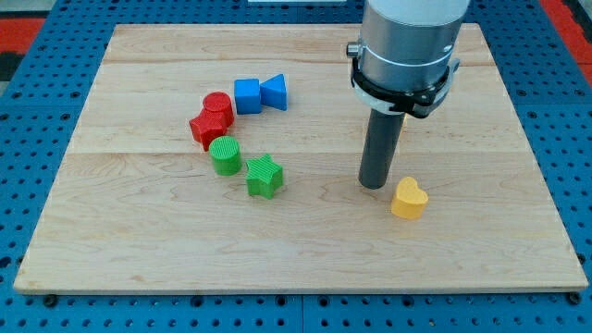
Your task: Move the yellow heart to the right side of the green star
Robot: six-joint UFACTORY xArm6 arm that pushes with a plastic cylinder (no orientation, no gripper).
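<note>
- Yellow heart (pixel 408 198) lies on the wooden board (pixel 139 250), right of centre toward the view's bottom, well apart from the other blocks.
- My tip (pixel 375 184) rests on the board just beside the heart, at its upper-left edge; whether the two touch cannot be told.
- No jaws here: the arm ends in a plain dark rod, hanging from a grey cylindrical mount (pixel 407 46) at the view's top.
- Green star (pixel 265 176) sits left of centre, with the tip and heart well off to its right.
- Green cylinder (pixel 225 154) stands just beside the star, up and to its left, close enough that contact cannot be ruled out.
- Red cylinder (pixel 217 108) and a second red block (pixel 203 128), shape unclear, press together above the green cylinder.
- Blue cube (pixel 247 95) and a blue wedge-like block (pixel 274 91) sit side by side, touching, to the right of the red pair.
- Blue pegboard (pixel 37 111) surrounds the board on every side.
</note>
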